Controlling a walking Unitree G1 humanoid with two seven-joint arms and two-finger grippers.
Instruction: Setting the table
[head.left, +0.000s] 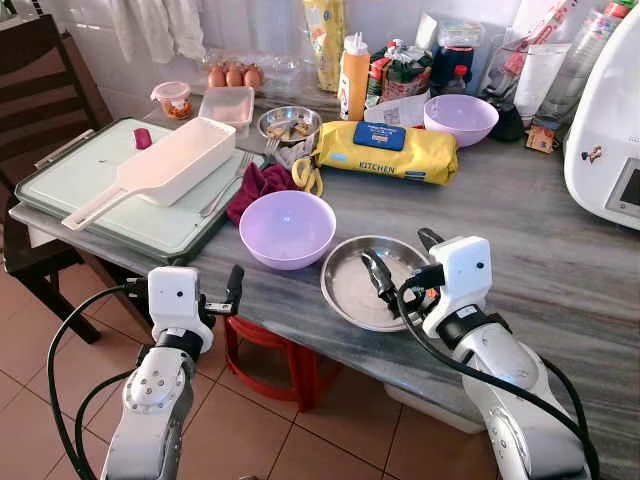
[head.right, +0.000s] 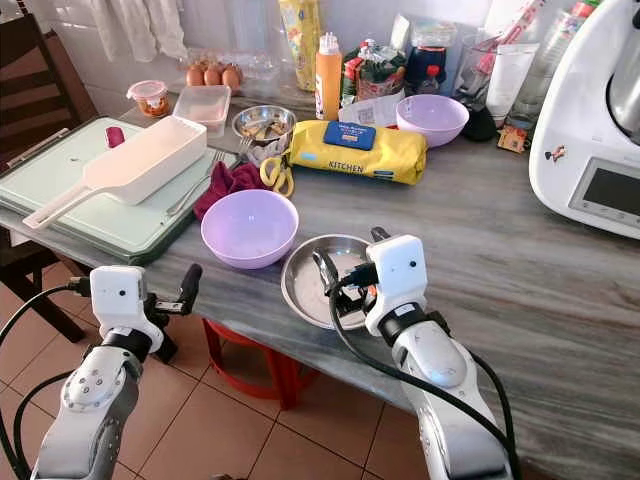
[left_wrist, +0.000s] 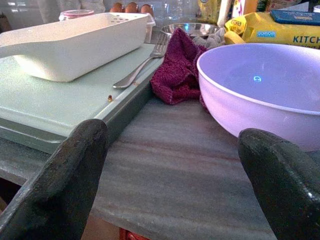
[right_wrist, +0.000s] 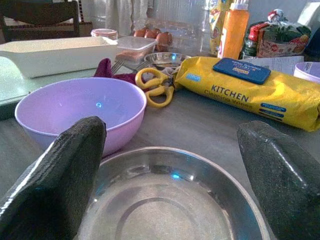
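Note:
A round steel plate (head.left: 352, 292) lies near the table's front edge, with a purple bowl (head.left: 287, 228) just left of it. My right gripper (head.left: 401, 257) hovers low over the plate, open, one finger over the plate's middle and the other past its right rim, holding nothing. My left gripper (head.left: 186, 282) is open at the table's front edge, pointing at the bare marble between the bowl (left_wrist: 260, 85) and a green board (head.left: 90, 190). A fork (left_wrist: 140, 67) lies on that board beside a long white dish (head.left: 165, 165). A second purple bowl (head.left: 460, 118) stands at the back.
A maroon cloth (head.left: 255, 185), yellow scissors (head.left: 308, 175) and a yellow kitchen-wipes pack (head.left: 385, 150) lie behind the near bowl. A small steel bowl (head.left: 288, 123), eggs, bottles and packets crowd the back. A white appliance (head.left: 605, 150) stands right. A red stool (head.left: 275, 355) is under the table.

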